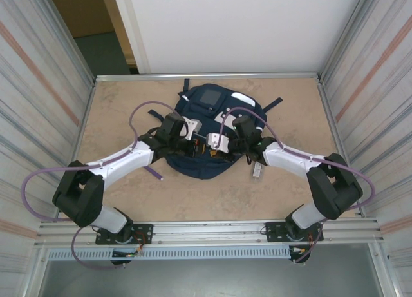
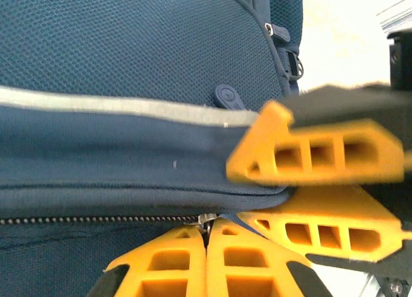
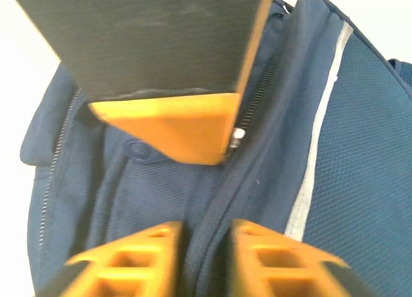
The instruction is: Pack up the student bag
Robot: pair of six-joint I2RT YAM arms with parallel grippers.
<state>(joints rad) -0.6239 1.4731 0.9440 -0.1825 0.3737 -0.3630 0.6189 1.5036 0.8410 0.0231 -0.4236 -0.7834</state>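
Observation:
The student bag point(image 1: 212, 104), navy with a pale stripe point(image 2: 116, 107), lies flat mid-table. Both grippers meet over its near half. My left gripper point(image 2: 207, 227) is shut on the metal zipper pull point(image 2: 207, 218), where the closed teeth point(image 2: 96, 220) end. One of its orange fingers point(image 3: 174, 126) shows in the right wrist view, beside the pull point(image 3: 237, 134). My right gripper point(image 3: 203, 236) is closing on a raised fold of the bag's fabric point(image 3: 212, 200) beside the zipper. In the top view the left gripper point(image 1: 203, 145) and right gripper point(image 1: 216, 149) almost touch.
A purple pen-like stick point(image 1: 153, 174) lies on the table left of the bag. A small pale object point(image 1: 257, 170) lies to its right, under my right arm. Metal walls close in both sides, and dark straps point(image 1: 273, 104) trail from the bag's far end.

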